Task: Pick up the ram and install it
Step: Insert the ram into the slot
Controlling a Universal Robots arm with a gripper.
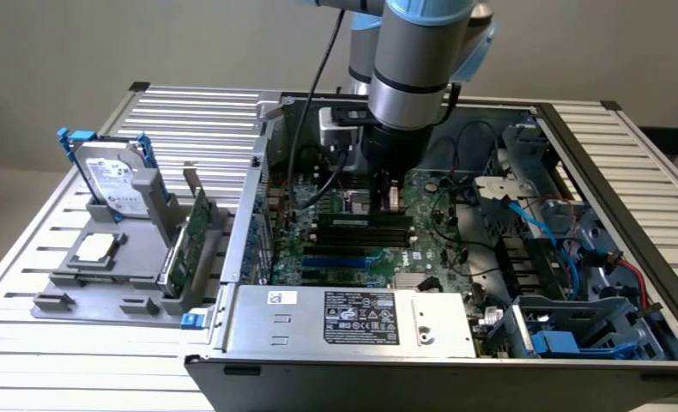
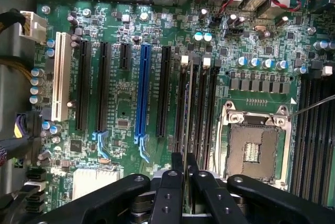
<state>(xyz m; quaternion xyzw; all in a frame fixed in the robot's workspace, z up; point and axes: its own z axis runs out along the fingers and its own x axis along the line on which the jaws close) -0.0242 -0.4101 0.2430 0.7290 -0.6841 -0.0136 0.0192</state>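
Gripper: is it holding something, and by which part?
It seems to hold the ram, seen edge-on: the gripper pinches its two flat faces near the edge facing the wrist, above the memory slots.

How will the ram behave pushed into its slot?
Probably stiff and light: the ram is a thin flat board. Pinched edge-on in the hand, it may tilt. Pushed skew against the memory slots, it could crack.
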